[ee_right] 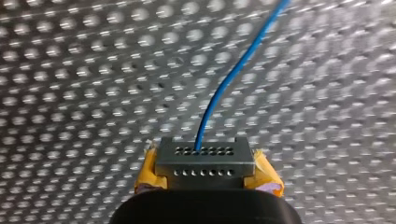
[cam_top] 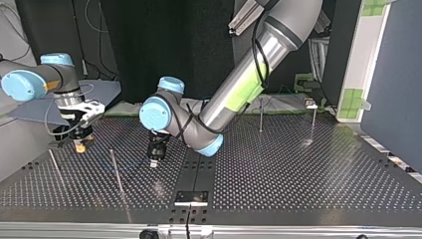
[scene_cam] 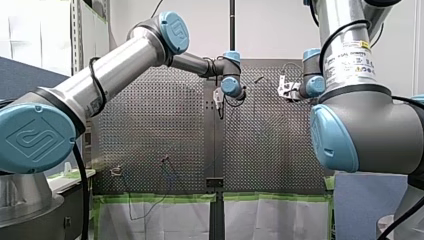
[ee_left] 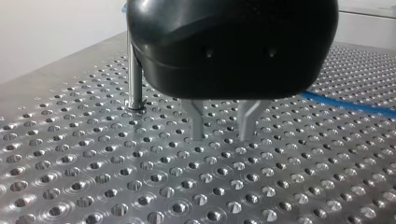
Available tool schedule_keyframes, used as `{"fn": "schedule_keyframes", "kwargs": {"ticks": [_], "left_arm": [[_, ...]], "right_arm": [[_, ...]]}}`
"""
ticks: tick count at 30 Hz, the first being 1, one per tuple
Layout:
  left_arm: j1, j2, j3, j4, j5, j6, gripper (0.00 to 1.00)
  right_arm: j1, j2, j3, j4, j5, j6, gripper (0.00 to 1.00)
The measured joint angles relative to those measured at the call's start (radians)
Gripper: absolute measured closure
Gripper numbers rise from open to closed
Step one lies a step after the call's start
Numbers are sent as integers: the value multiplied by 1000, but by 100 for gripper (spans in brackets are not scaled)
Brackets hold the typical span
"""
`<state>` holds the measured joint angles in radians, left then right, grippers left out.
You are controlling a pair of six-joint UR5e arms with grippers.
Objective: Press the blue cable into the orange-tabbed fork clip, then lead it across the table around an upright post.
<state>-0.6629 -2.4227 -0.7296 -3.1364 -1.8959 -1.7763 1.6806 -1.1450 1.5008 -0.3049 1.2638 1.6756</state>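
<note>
The blue cable runs out over the perforated table from my right gripper, which is shut on it, with yellow pads at its sides. In the top view my right gripper hangs low at the left. My left gripper is black with metal fingers. It stands open just above the plate with nothing between them. A stretch of blue cable lies off to one side of it, apart from the fingers. An upright post stands close beside it. The fork clip is too small to make out.
Thin upright posts stand on the plate: one between the two grippers, one near my right gripper, two more at the top view's far right. A small bracket sits at the near edge's middle.
</note>
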Motion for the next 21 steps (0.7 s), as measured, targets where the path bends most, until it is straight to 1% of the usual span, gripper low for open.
{"fn": "schedule_keyframes", "kwargs": {"ticks": [1, 2, 4, 7, 12, 16, 21], "left_arm": [[0, 0, 0, -1, -2, 0, 12], [0, 0, -1, -3, -4, 0, 12], [0, 0, -1, -7, -8, 0, 0], [0, 0, -1, -12, -20, 0, 0], [0, 0, -1, -14, -46, 0, 0], [0, 0, -1, -14, -79, 0, 0], [-2, 0, -4, -13, -107, -1, 0]], "right_arm": [[0, 6, 7, -7, 1, 0, 100], [0, 15, 13, -14, 2, 0, 100], [1, 26, 21, -23, 3, -1, 100], [1, 40, 37, -38, 4, 0, 100], [1, 68, 61, -74, 17, -1, 100], [1, 96, 78, -95, 21, -3, 100], [-4, 121, 113, -138, 34, 0, 100]]}}
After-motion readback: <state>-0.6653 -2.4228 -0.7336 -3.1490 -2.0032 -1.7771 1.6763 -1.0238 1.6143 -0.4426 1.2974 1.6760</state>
